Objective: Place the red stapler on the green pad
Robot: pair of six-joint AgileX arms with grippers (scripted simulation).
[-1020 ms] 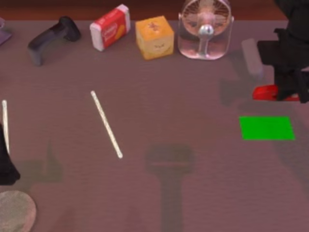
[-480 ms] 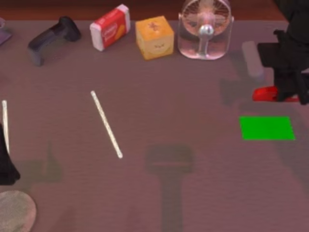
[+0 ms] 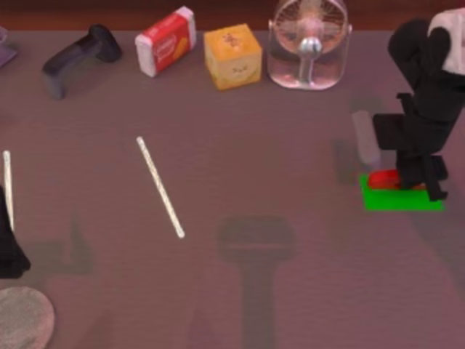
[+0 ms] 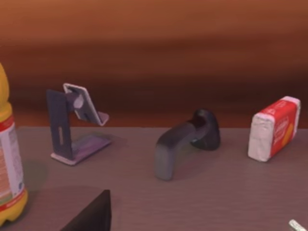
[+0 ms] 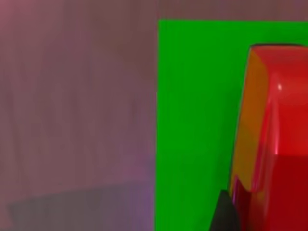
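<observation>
The red stapler (image 3: 383, 179) is over the far left part of the green pad (image 3: 396, 202), at the right side of the table. My right gripper (image 3: 415, 180) is shut on the stapler from above and hides most of it. In the right wrist view the stapler (image 5: 274, 134) fills the edge of the picture over the pad (image 5: 197, 120), with one dark fingertip (image 5: 224, 214) against its side. Whether the stapler touches the pad I cannot tell. My left gripper (image 3: 9, 251) is parked at the table's left edge and stands open, one finger (image 4: 91, 216) showing.
Along the back edge stand a dark scanner (image 3: 76, 54), a red-and-white box (image 3: 166, 40), a yellow cube (image 3: 232, 56) and a clear fan (image 3: 309, 43). Two white sticks (image 3: 160, 186) (image 3: 8, 189) lie at the left. A grey disc (image 3: 22, 316) sits front left.
My right gripper has carried the red stapler toward the table's front and slightly left, from beyond the green pad to over the pad's far left part. The left arm has not moved.
</observation>
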